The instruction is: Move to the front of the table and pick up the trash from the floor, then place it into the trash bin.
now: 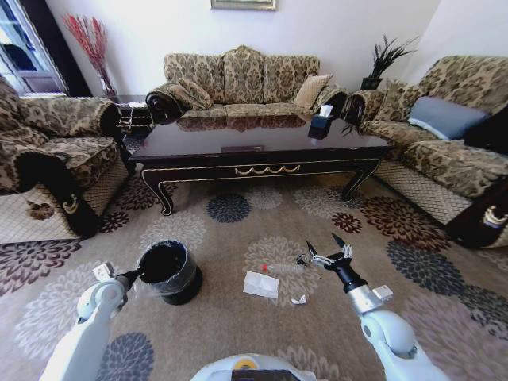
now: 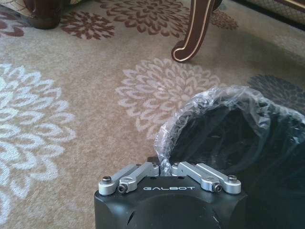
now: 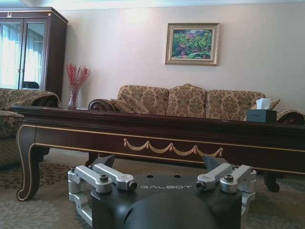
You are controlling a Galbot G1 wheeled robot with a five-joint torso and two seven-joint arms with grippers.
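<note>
The right gripper [image 1: 327, 252] is held level with its fingers spread and empty, well above the floor. The left gripper [image 1: 136, 275], marked GALBOT, is clamped on the near-left rim of the black trash bin [image 1: 171, 274]. A flat white paper square [image 1: 261, 284] and a crumpled scrap [image 1: 299, 300] lie on the flowered floor [image 1: 238, 325], near side of the dark table [image 1: 254, 151].

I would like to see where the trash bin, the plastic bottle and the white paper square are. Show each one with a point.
trash bin [image 1: 168, 270]: head view, on the dark inside of the bin.
plastic bottle [image 1: 282, 268]: head view, middle of its clear body.
white paper square [image 1: 261, 284]: head view, centre of the sheet.
</note>
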